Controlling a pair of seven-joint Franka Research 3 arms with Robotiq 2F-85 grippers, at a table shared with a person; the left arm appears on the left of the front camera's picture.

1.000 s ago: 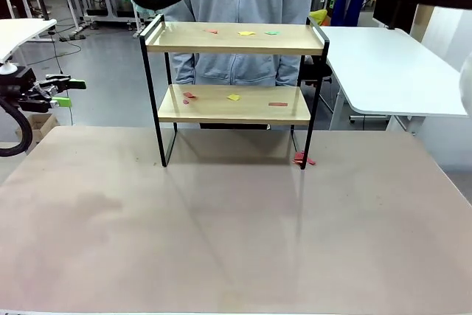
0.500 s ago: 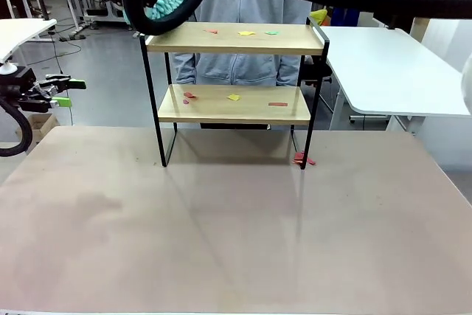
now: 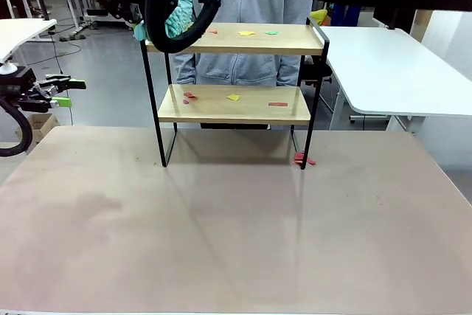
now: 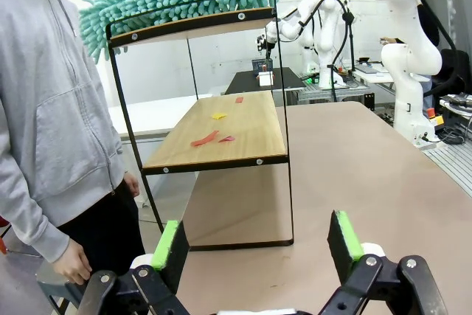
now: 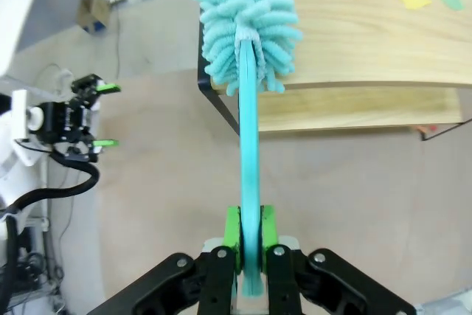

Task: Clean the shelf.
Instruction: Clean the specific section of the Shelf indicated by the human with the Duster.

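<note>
Shelf: small two-tier rack (image 3: 214,105), light wooden boards in a black metal frame, at the beige table's (image 3: 221,241) far side, coloured paper scraps (image 3: 246,33) on both tiers
Right pincer (image 5: 249,230): clamped on the handle of a fluffy teal microfibre duster (image 5: 248,12)
Just changed: duster head has dropped to the top board's left end
Meaning: sweeping likely starts now
Left pincer (image 4: 258,237): wide, idle, off the table's left edge

front view facing shelf (image 3: 221,113), left wrist side-on, right wrist from above
</note>
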